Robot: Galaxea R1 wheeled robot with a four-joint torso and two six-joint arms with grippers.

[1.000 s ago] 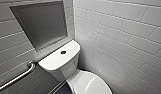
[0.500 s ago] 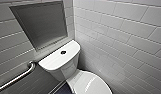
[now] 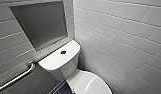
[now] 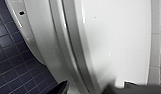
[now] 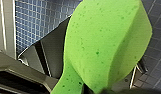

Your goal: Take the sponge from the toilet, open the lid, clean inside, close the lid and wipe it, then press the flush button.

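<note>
— Looking down from the head camera, what's biggest?
— White tiled walls (image 3: 121, 37). The far one has a grey recess (image 3: 41, 25), and a metal grab bar (image 3: 18, 76) runs along it to the left. Below the recess stands the toilet (image 3: 63, 67), its lid (image 3: 88, 82) down over the bowl.
— And the arms?
— The left gripper (image 4: 88, 87) hangs close over the lid's edge with its dark tips apart. The right gripper (image 5: 92, 90) is clamped on the sponge (image 5: 103, 42), above dark blue floor tiles (image 5: 33, 20).
— The flush button (image 3: 63, 52)?
— Centred on the tank top.
</note>
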